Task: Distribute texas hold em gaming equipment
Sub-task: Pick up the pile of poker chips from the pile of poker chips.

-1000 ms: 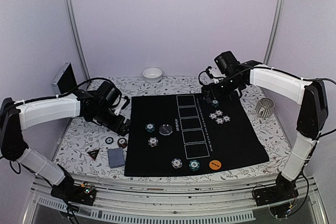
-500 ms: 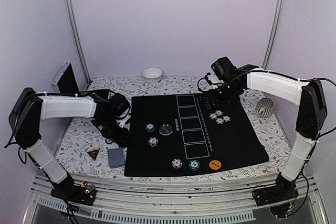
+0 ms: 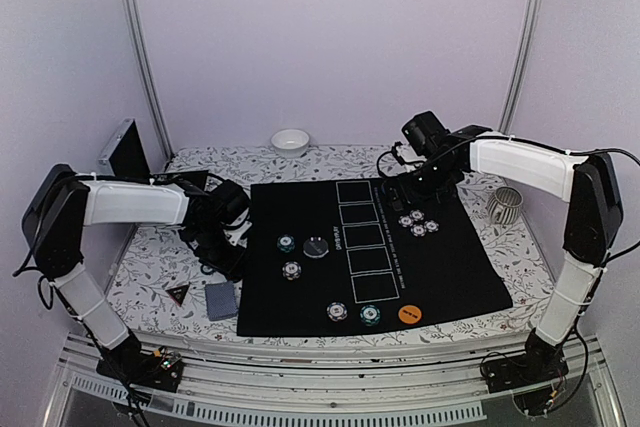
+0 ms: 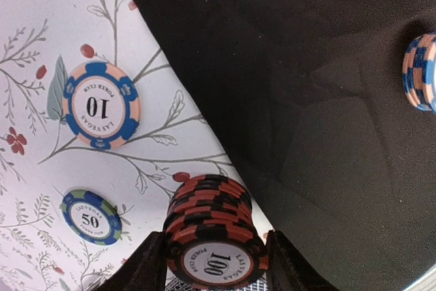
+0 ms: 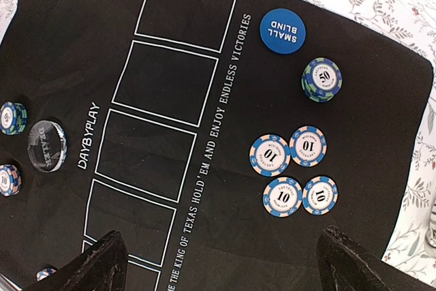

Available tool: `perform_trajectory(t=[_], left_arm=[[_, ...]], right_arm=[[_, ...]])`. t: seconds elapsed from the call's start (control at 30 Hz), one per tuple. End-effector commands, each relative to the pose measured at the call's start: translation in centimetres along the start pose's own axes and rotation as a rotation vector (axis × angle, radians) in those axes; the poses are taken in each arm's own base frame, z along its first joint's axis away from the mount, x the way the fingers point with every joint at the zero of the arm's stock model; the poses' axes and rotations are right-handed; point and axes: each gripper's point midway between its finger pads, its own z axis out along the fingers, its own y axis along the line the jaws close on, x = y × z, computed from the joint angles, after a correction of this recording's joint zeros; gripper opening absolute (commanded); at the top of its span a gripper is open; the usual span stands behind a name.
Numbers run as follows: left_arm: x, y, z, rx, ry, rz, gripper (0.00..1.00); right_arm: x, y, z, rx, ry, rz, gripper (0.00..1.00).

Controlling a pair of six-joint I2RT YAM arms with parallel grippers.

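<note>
Floral-clothed counter (image 3: 150, 277) carrying a black felt mat (image 3: 450, 267). Left claw (image 4: 215, 240) stands about half-spread, its fingers (image 4: 153, 264) against both flanks of a red-and-black chip stack (image 4: 208, 216) (face value 100), which sits on the cloth just off the mat's left edge. A single 10 chip (image 4: 101, 105) and a 50 chip (image 4: 90, 217) lie farther out from the mat. Right claw (image 5: 218, 236) hangs fully spread and empty above the mat's far right part, over a cluster of four 10 chips (image 5: 270, 155). Step in hand, by appearance: gripping the stack for transfer onto the mat. Good practice would be a low, centred squeeze that catches every chip, then a straight vertical lift before any sideways travel, lest the column shear.
</note>
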Motion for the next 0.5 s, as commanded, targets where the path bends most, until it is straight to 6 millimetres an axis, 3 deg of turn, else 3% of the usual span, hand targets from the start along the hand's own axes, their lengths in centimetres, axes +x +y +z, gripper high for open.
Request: perform_trajectory(t=[0.0,0.23,0.47], left_arm=[[-0.5,-0.3,0.3,-0.009,-0.005,0.026,0.49],[-1.5,-0.8,-0.9,0.022,-0.045,0.035,0.03],[-3.7,0.2,-4.4,-0.039,-0.154,0.038,0.0]], right_arm=[[0.5,-0.3,0.3,0.02,0.011,0.0,0.99],[0.3,-0.2,0.4,0.02,0.01,0.001,0.99],[0.1,-0.2,0.2,0.022,0.008,0.0,0.99]])
